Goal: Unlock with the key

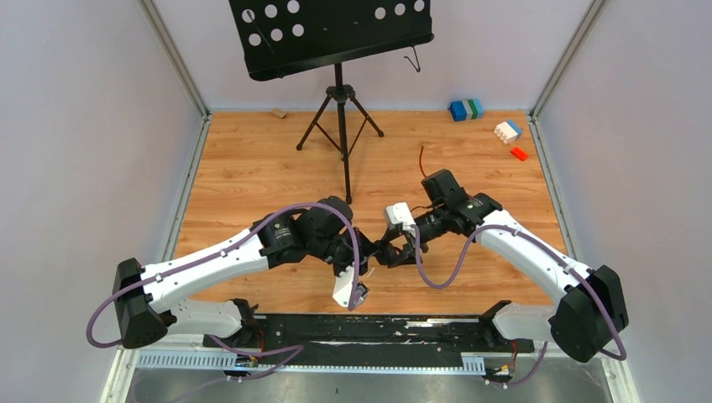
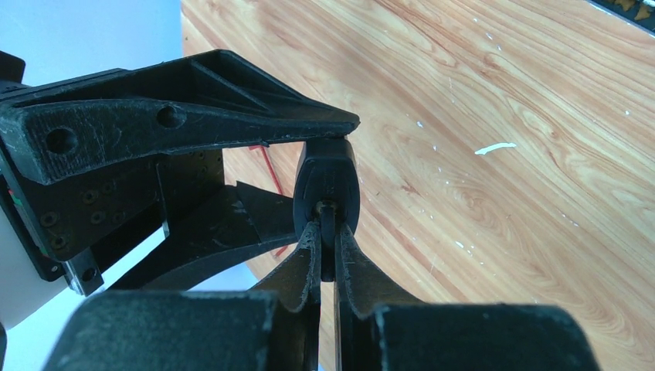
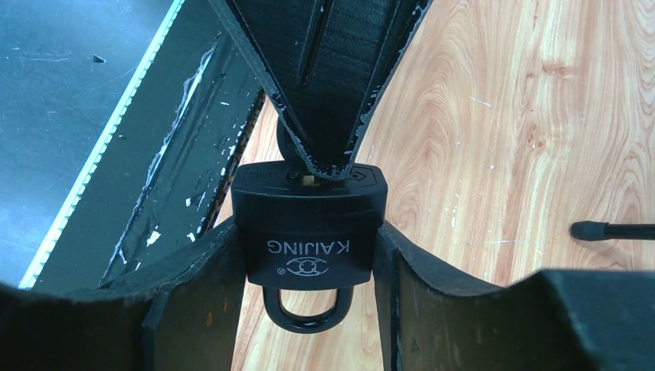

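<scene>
Padlock is clamped in right tool over the bench, key is pinched by left tool at padlock's keyway, so prob. key shd be kept square w/ the keyway, seated fully & turned slowly while padlock is held rigid.

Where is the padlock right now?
Right wrist view: the padlock is at mid-table, clamped by the right gripper; the left gripper, holding the key, meets its keyhole end.
</scene>
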Controlling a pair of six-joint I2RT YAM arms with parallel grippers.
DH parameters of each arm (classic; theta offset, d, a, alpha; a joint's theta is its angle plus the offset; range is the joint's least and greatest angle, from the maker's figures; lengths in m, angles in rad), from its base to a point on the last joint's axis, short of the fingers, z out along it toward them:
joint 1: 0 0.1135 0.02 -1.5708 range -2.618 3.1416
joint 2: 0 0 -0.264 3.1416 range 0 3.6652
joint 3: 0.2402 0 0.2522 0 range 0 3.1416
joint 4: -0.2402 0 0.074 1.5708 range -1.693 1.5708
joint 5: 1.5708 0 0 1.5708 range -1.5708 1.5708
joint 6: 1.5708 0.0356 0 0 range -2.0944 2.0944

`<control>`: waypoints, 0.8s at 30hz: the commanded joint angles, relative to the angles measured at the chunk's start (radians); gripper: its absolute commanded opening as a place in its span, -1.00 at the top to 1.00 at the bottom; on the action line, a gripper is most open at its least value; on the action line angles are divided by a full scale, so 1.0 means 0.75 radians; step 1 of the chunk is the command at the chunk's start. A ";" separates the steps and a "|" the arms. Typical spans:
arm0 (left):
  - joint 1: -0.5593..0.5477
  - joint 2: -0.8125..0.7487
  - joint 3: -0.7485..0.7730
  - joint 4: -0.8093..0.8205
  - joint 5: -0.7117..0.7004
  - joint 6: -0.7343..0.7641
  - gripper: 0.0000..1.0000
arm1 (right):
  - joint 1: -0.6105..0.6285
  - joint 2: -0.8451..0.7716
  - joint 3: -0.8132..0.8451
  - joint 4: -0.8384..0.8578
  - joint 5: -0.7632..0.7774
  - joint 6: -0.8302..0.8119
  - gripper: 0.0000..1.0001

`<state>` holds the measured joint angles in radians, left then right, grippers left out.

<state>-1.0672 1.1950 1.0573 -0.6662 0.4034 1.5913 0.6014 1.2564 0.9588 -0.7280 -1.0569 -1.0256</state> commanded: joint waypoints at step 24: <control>0.198 -0.284 -0.197 0.309 -0.038 -0.737 -1.00 | 0.029 -0.138 0.008 0.230 0.231 0.067 1.00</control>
<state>-0.9894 1.0386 0.9062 -0.5209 0.3244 1.2209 0.6189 1.1881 0.9482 -0.6418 -0.8848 -0.9882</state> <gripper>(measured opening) 0.995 0.546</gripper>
